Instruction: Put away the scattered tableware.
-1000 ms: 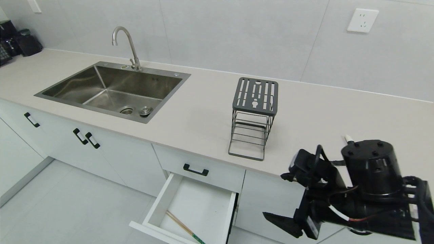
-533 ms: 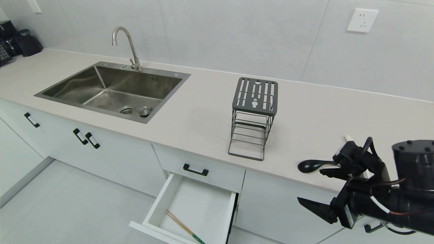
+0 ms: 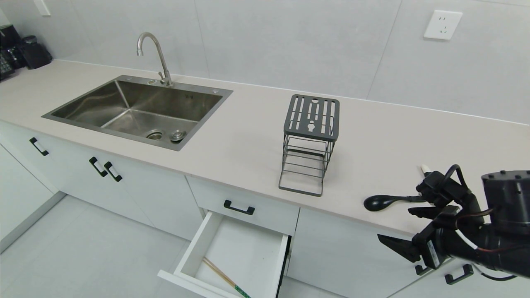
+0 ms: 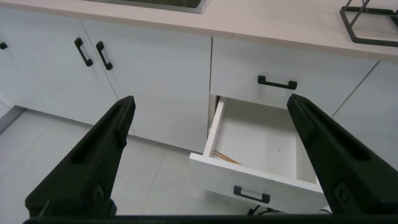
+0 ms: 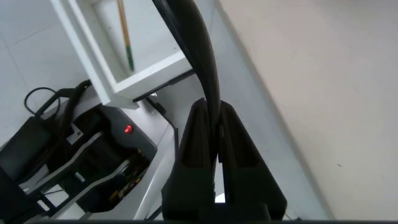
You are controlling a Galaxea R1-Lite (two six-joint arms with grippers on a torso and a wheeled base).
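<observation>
Risk: if the black spoon (image 3: 380, 202) is pinched far back on its handle, it'll probably swivel or slip on the way to the open drawer (image 3: 244, 252), below-left of the wire rack (image 3: 310, 140).
Claw: the right gripper (image 3: 420, 205) is open near the handle.
Spoon vs claw: the bowl pokes out past the fingertips, toward the rack.
Spoon spot: right of the rack, by the counter's front edge. Can't tell if it's touching.

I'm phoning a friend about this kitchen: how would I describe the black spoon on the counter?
Find the beige countertop and the dark wire rack right of the sink. Right of that rack, near the counter's front edge, lies the black spoon, bowl toward the rack. Unlike the white-tipped item behind it, it is all black.
</observation>
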